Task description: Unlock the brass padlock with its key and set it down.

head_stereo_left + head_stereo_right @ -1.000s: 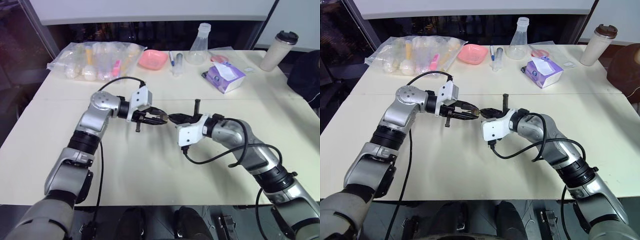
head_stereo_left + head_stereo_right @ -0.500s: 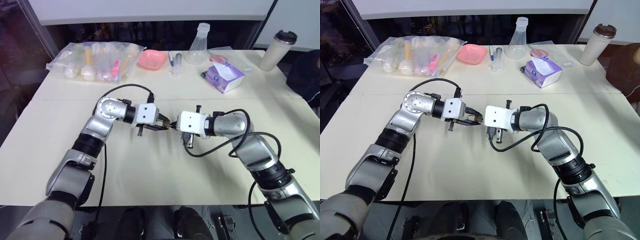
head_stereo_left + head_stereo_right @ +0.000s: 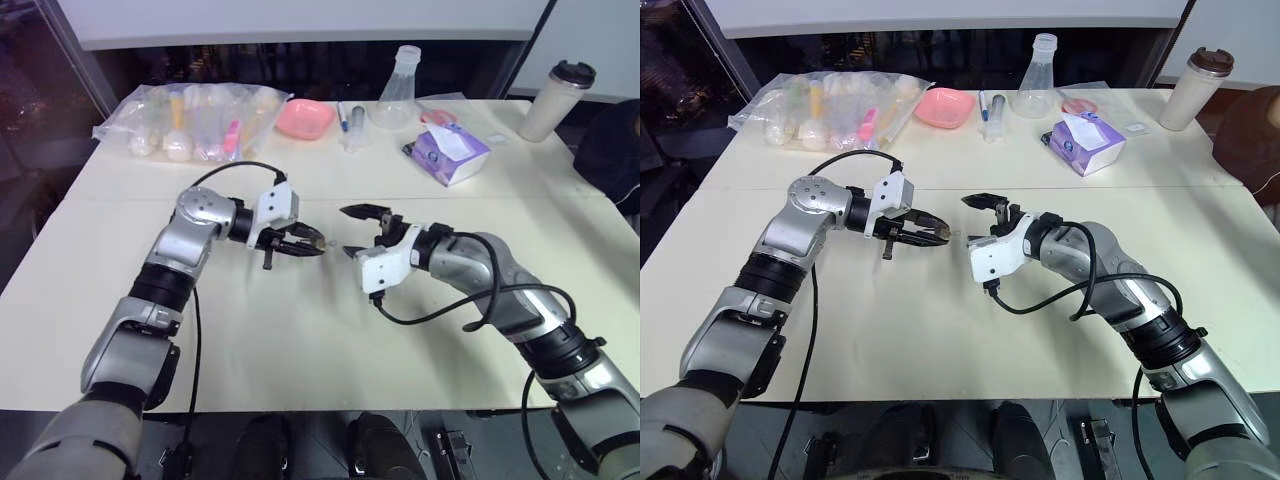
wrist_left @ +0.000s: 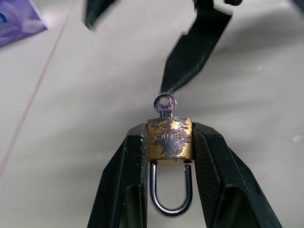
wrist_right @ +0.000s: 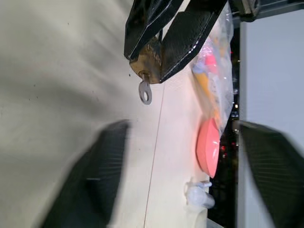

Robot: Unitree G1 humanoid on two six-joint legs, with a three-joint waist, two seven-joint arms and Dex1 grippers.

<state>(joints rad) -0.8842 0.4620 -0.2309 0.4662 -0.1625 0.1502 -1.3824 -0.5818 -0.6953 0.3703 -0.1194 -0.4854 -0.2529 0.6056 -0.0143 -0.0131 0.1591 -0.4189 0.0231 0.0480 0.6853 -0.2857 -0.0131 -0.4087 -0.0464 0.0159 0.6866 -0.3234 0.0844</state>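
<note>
My left gripper [image 3: 305,243] is shut on the brass padlock [image 4: 169,138], pinching its golden body between both fingers above the table. The silver shackle [image 4: 169,199] lies back between the fingers. The key [image 4: 165,103] sticks out of the padlock's free end, its round bow toward my right gripper. The padlock [image 5: 149,59] and the key [image 5: 145,91] also appear in the right wrist view. My right gripper [image 3: 358,232] stands open just beside the key, jaws spread wide and touching nothing. One of its fingers [image 4: 194,57] points at the key's bow.
Along the table's far side lie a clear bag of plastic items [image 3: 195,120], a pink dish [image 3: 305,118], a glass flask [image 3: 397,100], a purple tissue box [image 3: 450,152] and a lidded cup [image 3: 560,100]. Bare tabletop [image 3: 300,330] lies below both grippers.
My right gripper has opened, let go of the key and drawn slightly away, its wrist rolling back. The left gripper keeps its hold on the padlock, with the key left in it.
</note>
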